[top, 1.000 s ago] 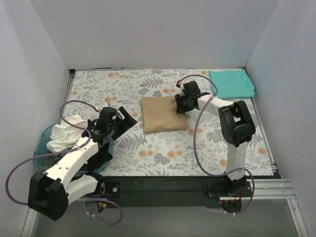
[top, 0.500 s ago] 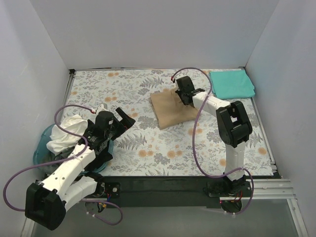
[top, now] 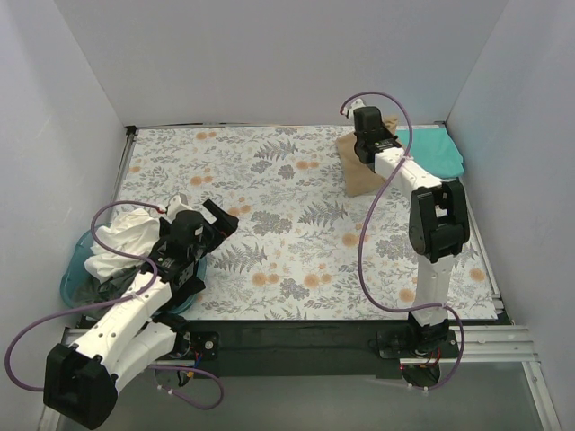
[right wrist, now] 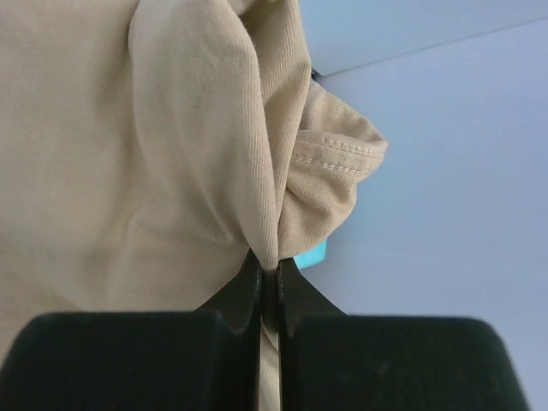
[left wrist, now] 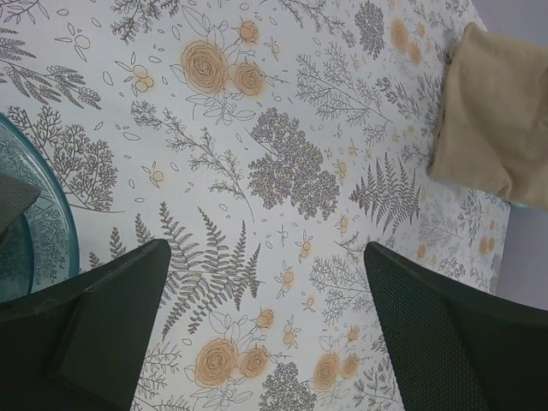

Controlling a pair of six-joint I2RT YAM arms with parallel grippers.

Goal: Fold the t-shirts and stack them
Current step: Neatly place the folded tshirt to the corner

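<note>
My right gripper is shut on the folded tan t-shirt and holds it lifted at the back right, next to the folded teal-green t-shirt. In the right wrist view the tan cloth is pinched between my fingertips, with a sliver of teal behind. My left gripper is open and empty above the floral cloth, near the white t-shirt crumpled in the blue basket. The left wrist view shows the tan shirt far off and the basket rim.
White walls close the table in at the left, back and right. The floral tablecloth covers the table. Purple cables loop from both arms.
My right gripper has carried the tan t-shirt from the table's middle up and back to the right, beside the teal-green shirt. My left arm has drawn back a little toward the basket.
</note>
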